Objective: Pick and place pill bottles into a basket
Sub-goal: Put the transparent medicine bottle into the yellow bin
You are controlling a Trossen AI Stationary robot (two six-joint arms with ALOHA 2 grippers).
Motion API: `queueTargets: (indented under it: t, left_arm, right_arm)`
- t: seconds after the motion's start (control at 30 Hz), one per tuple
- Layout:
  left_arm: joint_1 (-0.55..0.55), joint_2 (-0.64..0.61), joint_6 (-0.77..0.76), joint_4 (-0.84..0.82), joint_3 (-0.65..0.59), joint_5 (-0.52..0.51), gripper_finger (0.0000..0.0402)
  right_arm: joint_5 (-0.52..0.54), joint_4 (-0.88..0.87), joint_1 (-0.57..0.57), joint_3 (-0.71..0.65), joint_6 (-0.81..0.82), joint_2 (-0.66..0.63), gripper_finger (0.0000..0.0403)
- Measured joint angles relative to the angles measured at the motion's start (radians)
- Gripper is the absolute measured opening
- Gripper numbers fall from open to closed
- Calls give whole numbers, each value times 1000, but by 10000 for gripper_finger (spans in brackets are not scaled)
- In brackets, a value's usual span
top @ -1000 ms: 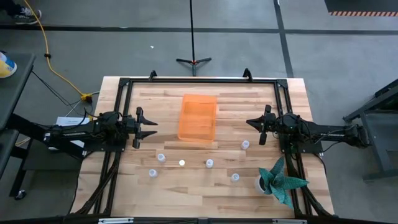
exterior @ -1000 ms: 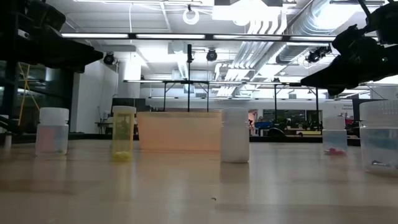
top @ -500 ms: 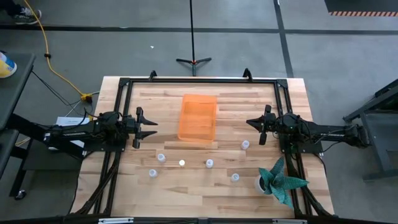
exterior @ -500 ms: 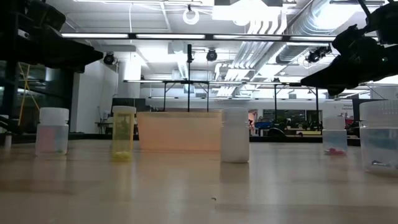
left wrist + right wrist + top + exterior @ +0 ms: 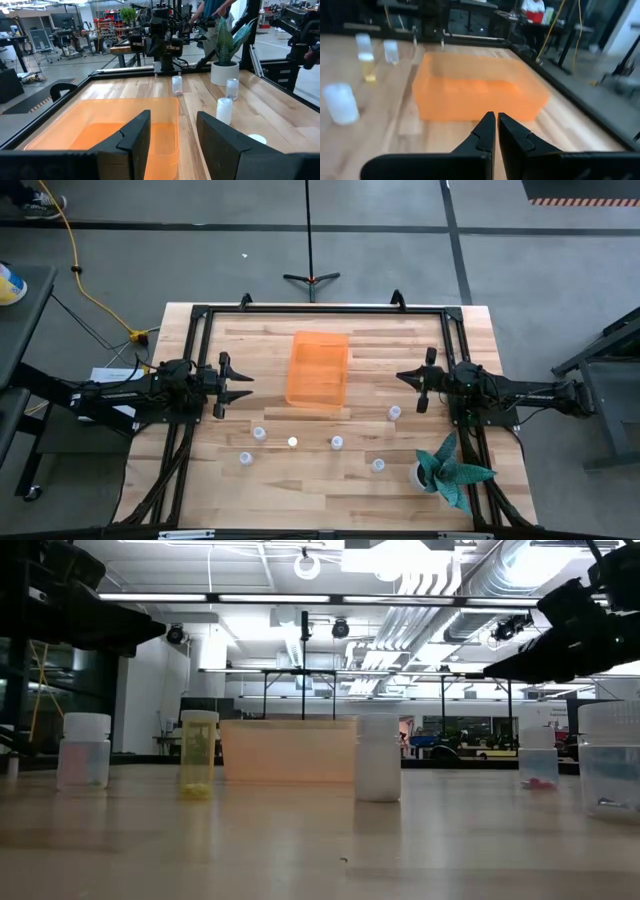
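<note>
Orange translucent basket [image 5: 318, 369], cylindrical pill bottles [image 5: 337, 443] outside.

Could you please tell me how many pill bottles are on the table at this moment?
6, all outside the basket: pill bottles at and, one nearer the plant, one beside the right gripper. None appears hidden.
</note>
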Motion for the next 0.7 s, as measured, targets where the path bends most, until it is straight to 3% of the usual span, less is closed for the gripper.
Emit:
queueTargets:
  t: [0.23,0.37,0.57,0.7]
  left_arm:
    - [0,0,0,0,0,0,193]
    - [0,0,0,0,0,0,193]
    - [0,0,0,0,0,0,193]
    - [0,0,0,0,0,0,193]
  right_arm:
    - [5,28,0,0,-73,0,12]
    - [-45,79,0,0,98,0,12]
    - [-10,178,0,0,235,1,14]
    - [-42,176,0,40,270,31,47]
